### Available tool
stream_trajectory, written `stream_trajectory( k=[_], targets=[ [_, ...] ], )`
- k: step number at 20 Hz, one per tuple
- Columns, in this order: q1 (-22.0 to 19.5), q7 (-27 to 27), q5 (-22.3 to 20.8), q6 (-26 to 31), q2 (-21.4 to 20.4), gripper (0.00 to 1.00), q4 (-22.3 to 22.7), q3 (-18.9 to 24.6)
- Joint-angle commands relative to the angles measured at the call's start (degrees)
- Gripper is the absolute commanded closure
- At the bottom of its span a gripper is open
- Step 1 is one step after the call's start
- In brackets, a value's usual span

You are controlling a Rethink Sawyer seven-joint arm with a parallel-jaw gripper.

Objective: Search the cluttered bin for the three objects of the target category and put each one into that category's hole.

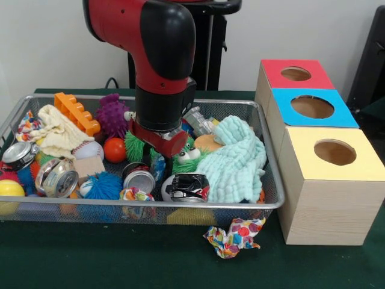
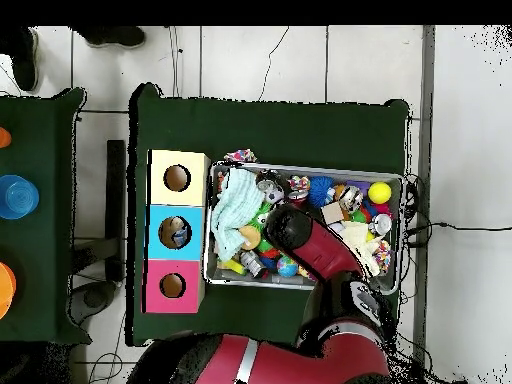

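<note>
Looking into the bin (image 1: 264, 201), we find the tool (image 1: 157, 137) lowered among the clutter at its middle, its fingers buried, so we cannot tell whether it is open or closed. One clear bottle (image 1: 198, 120) lies just behind the arm, beside the mint cloth (image 1: 237, 159). Off to the side, the red-topped box's hole (image 1: 295, 73) stands apart from the bin on the green surface (image 1: 120, 259).

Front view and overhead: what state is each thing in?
bin: full of clutter
end effector: down among the clutter, tips hidden
plastic bottle: lying in the bin beside the arm
red-topped box hole: empty
mint cloth: crumpled
spotted cloth: outside the bin, on the table
</note>
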Motion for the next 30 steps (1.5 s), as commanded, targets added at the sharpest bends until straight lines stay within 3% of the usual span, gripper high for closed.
stream_trajectory(
  k=[1, 6, 7, 23, 26, 30],
  targets=[
    [-0.12, 14.02, 3.69, 0.21, -1.51, 0.00, 1.67, 8.89],
    [0.11, 13.91, 3.71, 0.51, -1.53, 0.00, 1.59, 8.73],
    [0.95, 13.91, 3.75, 0.46, -1.11, 1.00, 1.02, 7.60],
    [-0.34, 12.82, 3.73, -1.40, 0.37, 1.00, -0.48, 8.35],
    [0.81, 13.18, 4.06, 1.59, -1.39, 1.00, -0.56, 6.36],
    [5.56, 16.19, 4.82, 9.67, -3.99, 1.00, -2.38, -0.70]
  ],
)
